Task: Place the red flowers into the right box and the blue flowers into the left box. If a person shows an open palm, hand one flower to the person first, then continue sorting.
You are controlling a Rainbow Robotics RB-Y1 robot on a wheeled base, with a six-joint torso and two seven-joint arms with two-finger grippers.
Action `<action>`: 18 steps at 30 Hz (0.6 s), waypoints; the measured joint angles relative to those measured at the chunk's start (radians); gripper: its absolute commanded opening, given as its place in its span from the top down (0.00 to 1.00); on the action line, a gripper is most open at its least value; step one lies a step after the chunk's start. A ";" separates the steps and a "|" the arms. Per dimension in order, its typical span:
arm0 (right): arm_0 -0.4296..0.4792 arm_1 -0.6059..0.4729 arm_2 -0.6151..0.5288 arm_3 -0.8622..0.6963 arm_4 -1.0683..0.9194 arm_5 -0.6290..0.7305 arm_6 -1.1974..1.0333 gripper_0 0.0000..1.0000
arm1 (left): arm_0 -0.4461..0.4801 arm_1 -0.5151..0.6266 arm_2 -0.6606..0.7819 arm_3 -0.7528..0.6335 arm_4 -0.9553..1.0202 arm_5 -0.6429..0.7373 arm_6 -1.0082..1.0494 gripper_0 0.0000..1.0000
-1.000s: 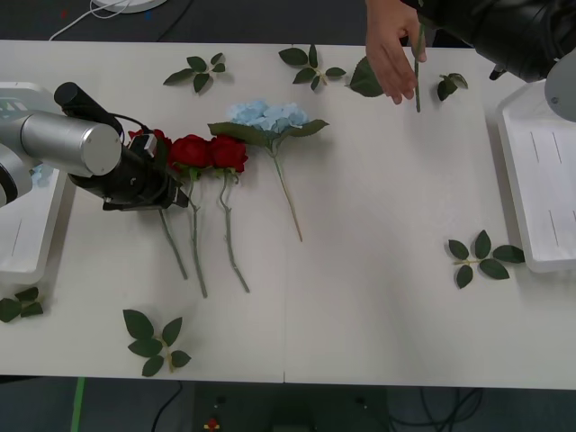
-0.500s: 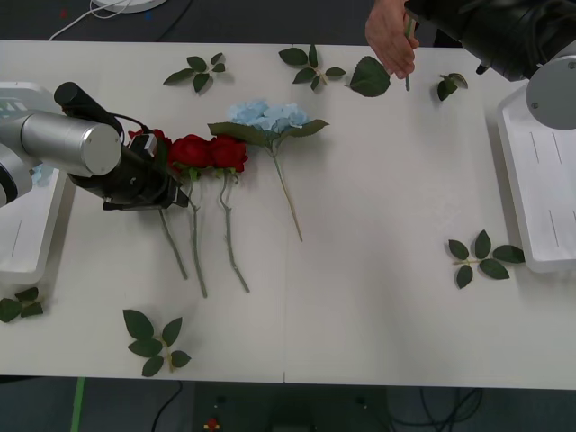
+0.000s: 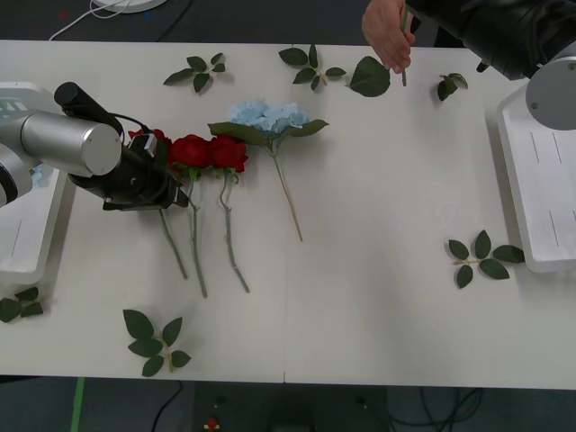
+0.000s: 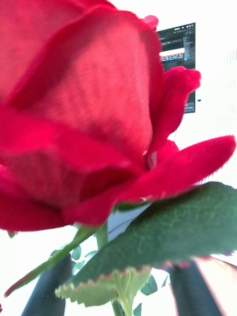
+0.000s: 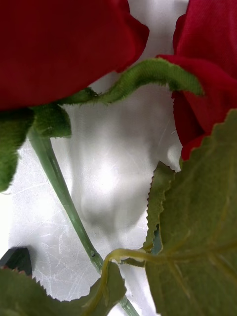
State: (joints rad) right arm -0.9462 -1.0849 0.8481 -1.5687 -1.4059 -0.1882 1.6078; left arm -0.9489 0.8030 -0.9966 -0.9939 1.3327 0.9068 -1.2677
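Red flowers point(image 3: 210, 153), three, beside one blue flower point(image 3: 267, 115); left gripper point(image 3: 169, 183) over them, grip unclear; right gripper point(image 4: 118, 296) parted around fourth rose point(image 4: 84, 113).

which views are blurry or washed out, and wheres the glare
Front view: even light, sharp, soft shadows under the red flowers on the table. Right wrist view: a red bloom too close and soft, background blown out white. Left wrist view: petals and leaves mostly sharp, a bright glare patch on the white surface.

the left arm's wrist hides its fingers and part of the red flowers point(image 3: 209, 151); the person's hand point(image 3: 387, 34) is cut off at the edge.
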 measured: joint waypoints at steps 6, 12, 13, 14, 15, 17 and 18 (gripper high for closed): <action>0.000 0.000 0.000 0.000 0.001 -0.001 0.000 0.00 | 0.000 0.000 0.000 0.000 0.000 0.000 0.000 0.00; 0.002 0.000 0.000 -0.001 0.001 -0.001 0.000 0.00 | 0.000 0.000 0.000 0.000 0.000 0.000 0.000 0.00; 0.004 0.000 0.000 -0.002 0.001 -0.001 0.000 0.00 | 0.000 0.000 0.000 0.000 0.000 0.000 0.000 0.00; 0.008 0.000 0.000 -0.005 0.001 -0.001 0.000 0.00 | 0.000 0.000 0.000 0.000 0.000 0.000 0.000 0.00; 0.013 0.000 0.000 -0.009 0.001 -0.001 0.000 0.00 | 0.000 0.000 0.000 0.000 0.000 0.000 0.000 0.00; 0.027 0.000 0.000 -0.023 0.001 0.000 0.000 0.00 | 0.000 0.000 0.000 0.000 0.000 0.000 0.000 0.00; 0.035 0.000 0.000 -0.032 0.001 0.003 0.000 0.00 | 0.000 0.000 0.000 0.000 0.000 0.000 0.000 0.00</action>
State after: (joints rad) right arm -0.9114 -1.0849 0.8481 -1.6003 -1.4051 -0.1855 1.6077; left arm -0.9489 0.8029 -0.9966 -0.9939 1.3327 0.9068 -1.2677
